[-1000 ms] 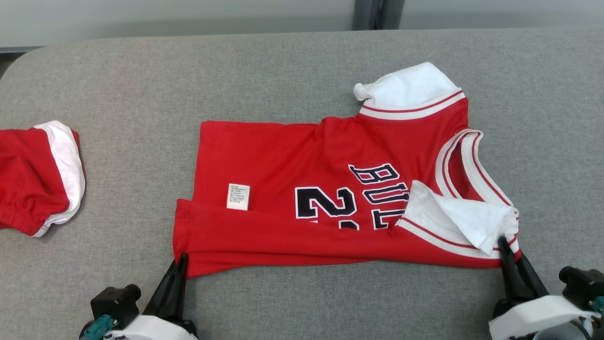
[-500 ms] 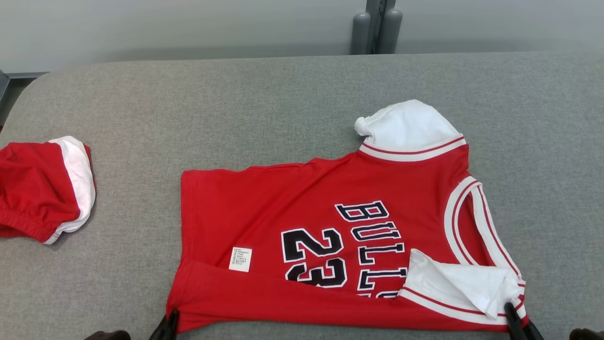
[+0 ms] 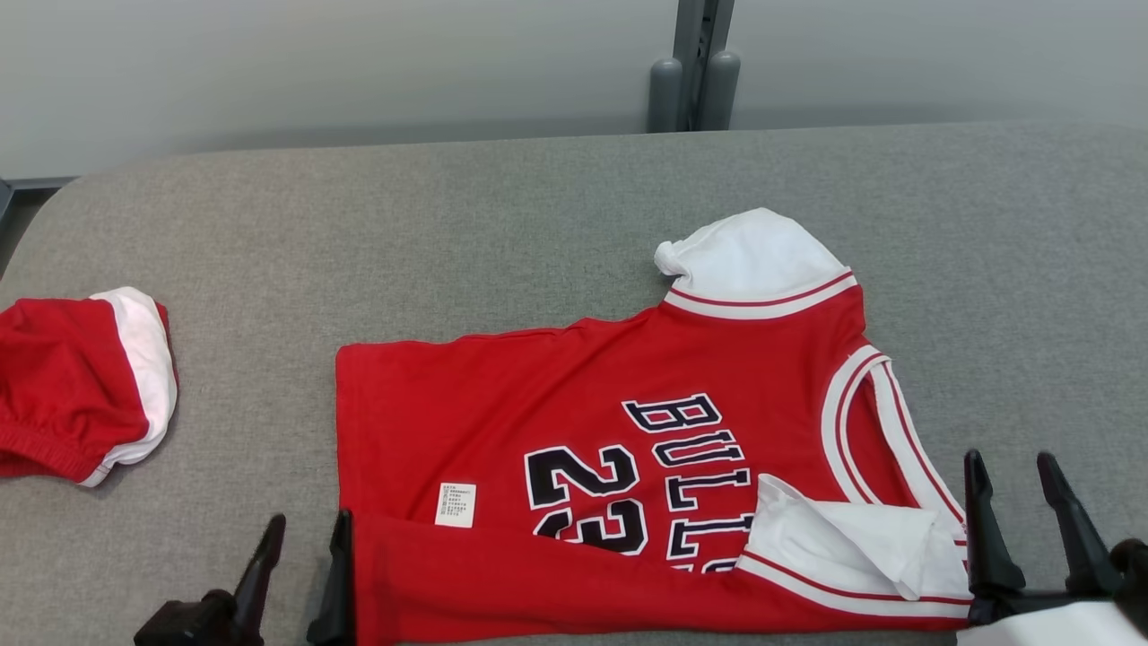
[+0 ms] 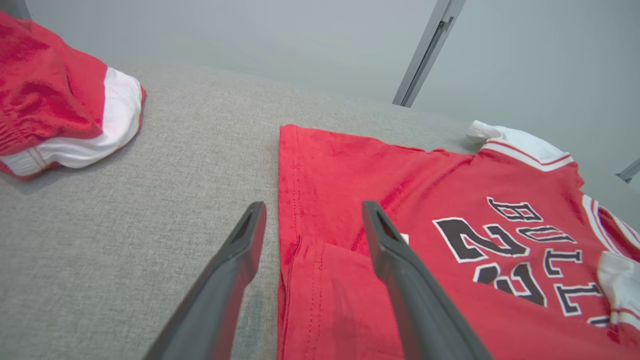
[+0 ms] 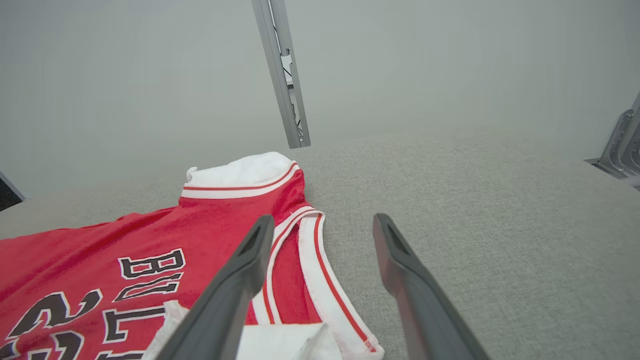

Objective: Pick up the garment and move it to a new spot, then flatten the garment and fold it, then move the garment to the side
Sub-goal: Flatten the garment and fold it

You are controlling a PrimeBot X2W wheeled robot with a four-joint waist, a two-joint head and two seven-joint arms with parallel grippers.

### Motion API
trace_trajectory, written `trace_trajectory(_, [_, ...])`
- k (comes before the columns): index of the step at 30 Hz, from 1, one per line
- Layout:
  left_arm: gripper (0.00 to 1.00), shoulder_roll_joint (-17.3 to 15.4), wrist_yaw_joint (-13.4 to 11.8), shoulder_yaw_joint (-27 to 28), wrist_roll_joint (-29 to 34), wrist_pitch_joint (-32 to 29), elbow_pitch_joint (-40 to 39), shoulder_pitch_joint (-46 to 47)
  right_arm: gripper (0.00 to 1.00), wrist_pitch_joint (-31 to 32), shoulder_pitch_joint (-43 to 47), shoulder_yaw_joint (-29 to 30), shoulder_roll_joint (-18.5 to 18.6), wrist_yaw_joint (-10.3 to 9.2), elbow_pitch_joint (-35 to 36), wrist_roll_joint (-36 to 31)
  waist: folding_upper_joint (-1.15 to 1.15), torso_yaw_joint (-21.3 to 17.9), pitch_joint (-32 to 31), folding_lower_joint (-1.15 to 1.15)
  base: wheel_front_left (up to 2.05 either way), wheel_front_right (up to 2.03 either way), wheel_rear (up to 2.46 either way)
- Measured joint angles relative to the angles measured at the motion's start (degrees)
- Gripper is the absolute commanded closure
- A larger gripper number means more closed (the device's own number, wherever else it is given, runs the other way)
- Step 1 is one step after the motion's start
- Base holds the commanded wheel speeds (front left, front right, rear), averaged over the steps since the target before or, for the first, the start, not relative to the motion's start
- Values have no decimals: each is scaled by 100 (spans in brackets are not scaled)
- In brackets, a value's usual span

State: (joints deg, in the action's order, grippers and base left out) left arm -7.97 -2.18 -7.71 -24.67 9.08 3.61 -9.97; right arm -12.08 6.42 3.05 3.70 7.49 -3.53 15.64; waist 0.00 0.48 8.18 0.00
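L gripper [image 3: 307, 538] straddles jersey [image 3: 502, 404] hem, R gripper [image 3: 1009, 480] beside its collar, both spread, empty; to flatten, regrip folded near edge, pull evenly w/ both.

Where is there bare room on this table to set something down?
Bare: between the shorts and the jersey, the far strip behind the jersey, and right of its collar. Crowded: the near edge, with jersey, left fingers and right fingers.

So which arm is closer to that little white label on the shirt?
Left. The left fingers stand at the hem, beside the label; the right fingers stand far off by the neckline.
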Motion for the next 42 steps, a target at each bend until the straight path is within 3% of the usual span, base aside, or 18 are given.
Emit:
trace_trajectory(7, [0, 97, -335, 83, 410, 458, -225, 341, 0, 8, -144, -54, -31, 0, 504, -472, 0, -43, -123, 0, 0, 0, 0])
trace_trajectory(20, [0, 5, -449, -30, 534, 244, -412, 429, 0, 97, -149, -142, -69, 0, 617, -458, 0, -21, 17, 0, 0, 0, 0])
trace_trajectory(25, [0, -136, -174, -116, 456, -194, -127, 1424, 0, 147, -367, -121, -76, 0, 709, -458, 0, 29, 300, 0, 0, 0, 0])
trace_trajectory(32, [0, -342, 300, -140, 122, -828, 1152, 2736, 0, 142, -767, -215, -75, 0, 711, -477, 0, -11, 828, 0, 0, 0, 0])
trace_trajectory(42, [0, -422, 719, 20, -460, -1190, 2808, 3587, 0, -9, -1105, -345, -68, 0, 387, -369, 0, -194, 1221, 0, 0, 0, 0])
